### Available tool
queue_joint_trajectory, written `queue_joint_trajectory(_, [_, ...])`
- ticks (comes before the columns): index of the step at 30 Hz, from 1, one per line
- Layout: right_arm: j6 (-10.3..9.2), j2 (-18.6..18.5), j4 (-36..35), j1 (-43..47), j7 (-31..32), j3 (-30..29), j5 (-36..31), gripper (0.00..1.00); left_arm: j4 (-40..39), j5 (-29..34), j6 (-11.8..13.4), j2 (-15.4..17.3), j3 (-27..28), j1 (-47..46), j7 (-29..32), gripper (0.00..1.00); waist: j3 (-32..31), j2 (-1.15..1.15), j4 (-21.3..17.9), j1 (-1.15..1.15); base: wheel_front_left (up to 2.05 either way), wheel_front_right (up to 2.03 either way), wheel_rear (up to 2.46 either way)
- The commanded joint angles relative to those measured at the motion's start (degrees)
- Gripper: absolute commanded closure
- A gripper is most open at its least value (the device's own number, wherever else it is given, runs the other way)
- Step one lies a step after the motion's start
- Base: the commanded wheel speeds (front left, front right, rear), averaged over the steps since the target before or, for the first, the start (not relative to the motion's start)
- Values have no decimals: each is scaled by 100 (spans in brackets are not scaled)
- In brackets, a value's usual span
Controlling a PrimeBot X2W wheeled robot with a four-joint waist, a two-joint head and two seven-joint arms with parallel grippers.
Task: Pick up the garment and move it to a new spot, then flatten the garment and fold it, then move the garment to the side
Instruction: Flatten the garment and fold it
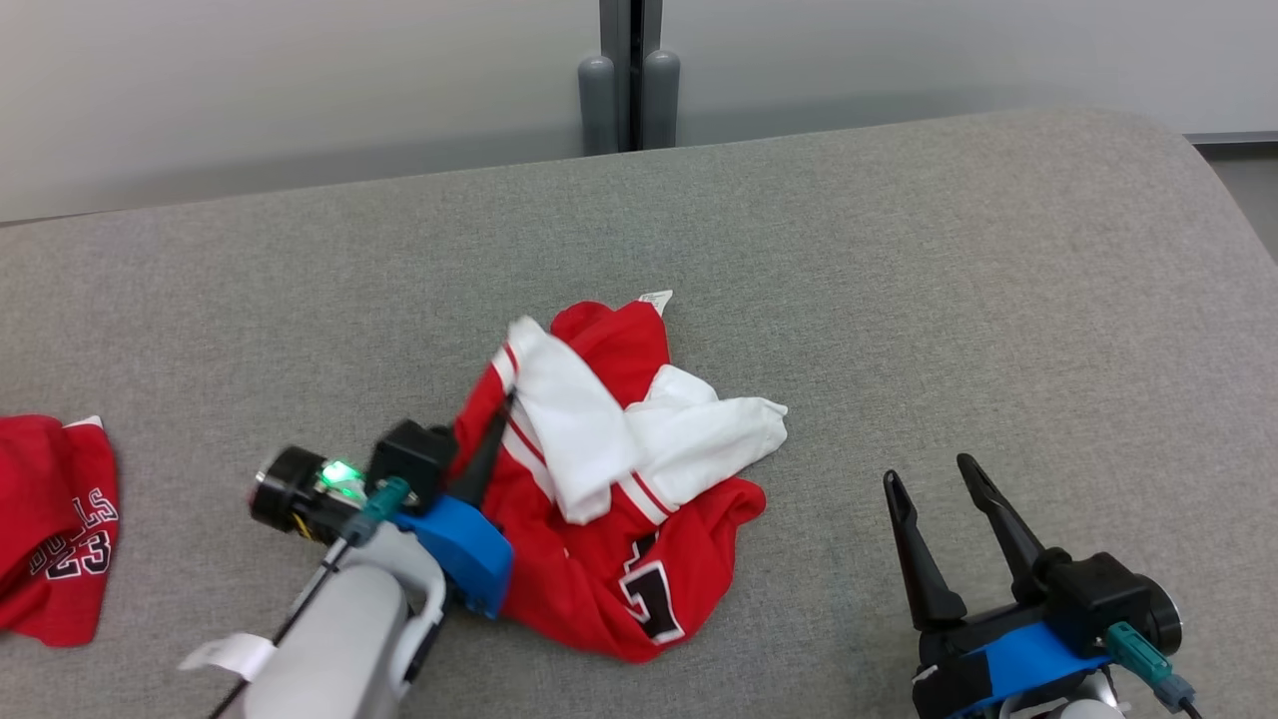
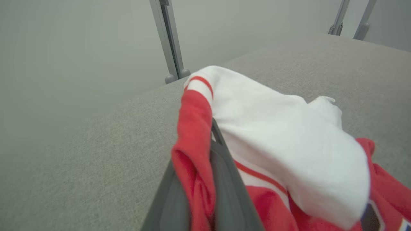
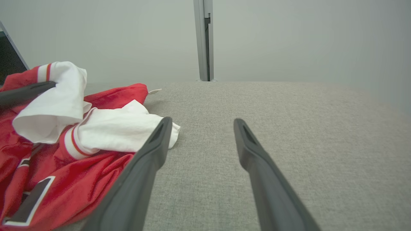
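At the 9 o'clock edge of the head view, a second red fabric garment with dark lettering (image 1: 55, 519) is seen, well apart from the work. Next, the left gripper (image 1: 499, 424) is found clenched on a red fold at the 9 o'clock border of the crumpled red and white fabric jersey (image 1: 619, 499). In the left wrist view, red cloth is seen pinched between the two dark fingers (image 2: 224, 186). The jersey is heaped near the middle of the grey woven-fabric surface (image 1: 899, 300), with white sleeves bunched on top. Its long axis is judged to run roughly from 12 to 6 o'clock. The right gripper (image 1: 931, 471) is held released and empty, and the jersey lies untouched at about 10 o'clock from it. The lift is judged to fall to the left arm, the one in contact. Since the heap spreads toward 3 o'clock from that grip, trailing cloth is to be expected.
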Motion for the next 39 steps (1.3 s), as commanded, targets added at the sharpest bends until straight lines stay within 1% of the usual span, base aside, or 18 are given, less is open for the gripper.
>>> queue_joint_trajectory(1, [2, 6, -19, -27, -19, -33, 3, 0, -25, -56, 65, 81, 116, -131, -97, 100, -5, 0, 6, 0, 0, 0, 0])
queue_joint_trajectory(6, [2, 6, -27, 24, -20, -157, 11, 0, -175, -199, 305, 295, 522, -268, -390, 100, -31, 0, 107, 0, 0, 0, 0])
queue_joint_trajectory(7, [2, 6, -27, 24, -20, -157, 11, 0, -175, -199, 305, 295, 522, -268, -390, 100, -31, 0, 107, 0, 0, 0, 0])
queue_joint_trajectory(8, [2, 6, -30, 30, -19, -163, 14, 0, -219, -235, 357, 353, 609, -226, -432, 100, -36, 0, 135, 0, 0, 0, 0])
queue_joint_trajectory(13, [2, 5, -30, 65, -19, -191, 6, 0, -565, -391, 622, 614, 1059, 199, -577, 100, -69, 0, 307, 0, 0, 0, 0])
queue_joint_trajectory(16, [2, 5, -13, 89, -19, -212, -6, 0, -917, -392, 745, 643, 1188, 619, -600, 100, -95, 0, 444, 0, 0, 0, 0])
queue_joint_trajectory(20, [2, 5, 9, 94, -19, -222, -45, 0, -1533, -360, 824, 545, 1313, 1265, -605, 100, -113, 0, 647, 0, 0, 0, 0])
queue_joint_trajectory(23, [2, 5, 40, 89, -19, -207, -62, 0, -1892, -302, 878, 368, 1355, 1709, -606, 100, -152, 0, 794, 0, 0, 0, 0])
queue_joint_trajectory(27, [2, 4, 98, 85, -20, -181, -83, 0, -2015, -304, 903, 135, 1431, 2246, -608, 100, -217, 0, 937, 0, 0, 0, 0])
queue_joint_trajectory(32, [2, 3, 158, 149, -19, -160, -68, 0, -1902, -332, 868, -94, 1581, 2759, -608, 100, -305, 0, 1055, 0, 0, 0, 0])
queue_joint_trajectory(33, [1, 3, 171, 160, -19, -165, -61, 0, -1877, -302, 861, -118, 1607, 2836, -608, 72, -323, 0, 1073, 0, 0, 0, 0])
queue_joint_trajectory(34, [2, 3, 177, 171, -19, -160, -57, 0, -1880, -282, 862, -144, 1660, 2887, -608, 1, -330, 0, 1087, 0, 0, 0, 0])
queue_joint_trajectory(39, [2, 3, 211, 179, -19, -153, -50, 0, -2071, -117, 799, -198, 1972, 2895, -609, 0, -366, 0, 1133, 0, 0, 0, 0])
